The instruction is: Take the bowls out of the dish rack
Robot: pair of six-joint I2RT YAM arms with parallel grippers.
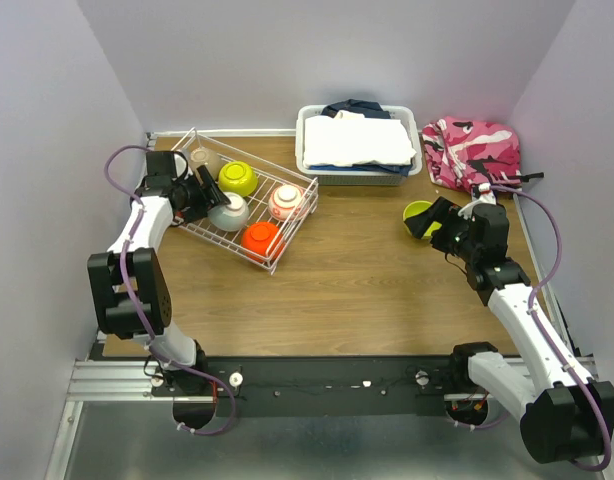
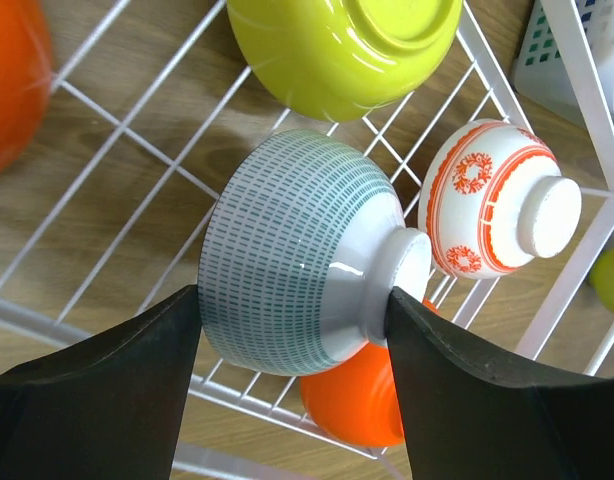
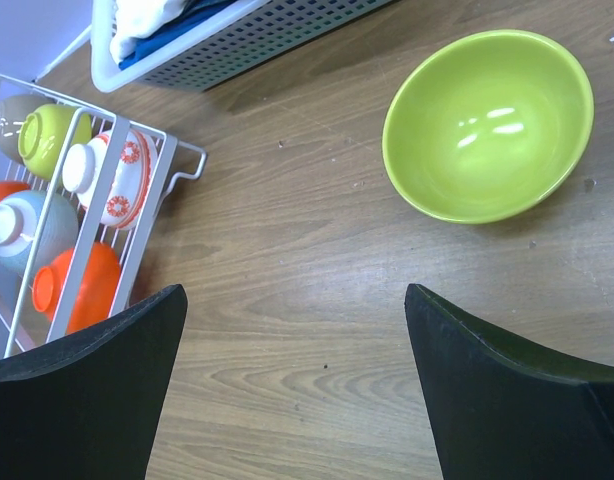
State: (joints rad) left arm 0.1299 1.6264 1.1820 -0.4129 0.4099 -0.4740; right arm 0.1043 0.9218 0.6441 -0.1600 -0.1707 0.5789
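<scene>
The white wire dish rack (image 1: 279, 262) stands at the back left and also shows in the left wrist view (image 2: 585, 90). My left gripper (image 1: 211, 200) is inside it, shut on the pale grey bowl (image 2: 297, 270), one finger on its rim and the other on its foot. A lime-yellow bowl (image 2: 337, 45), a white bowl with red pattern (image 2: 492, 210), two orange bowls (image 2: 357, 395) (image 2: 12, 80) and a taupe bowl (image 1: 201, 158) lie in the rack. My right gripper (image 3: 292, 330) is open and empty above the table, next to a second lime-yellow bowl (image 3: 487, 125) standing upright on the wood.
A perforated, white-rimmed plastic bin (image 1: 352, 177) of folded cloth stands at the back centre. A pink camouflage cloth (image 1: 472, 150) lies at the back right. Walls close in the left, back and right sides.
</scene>
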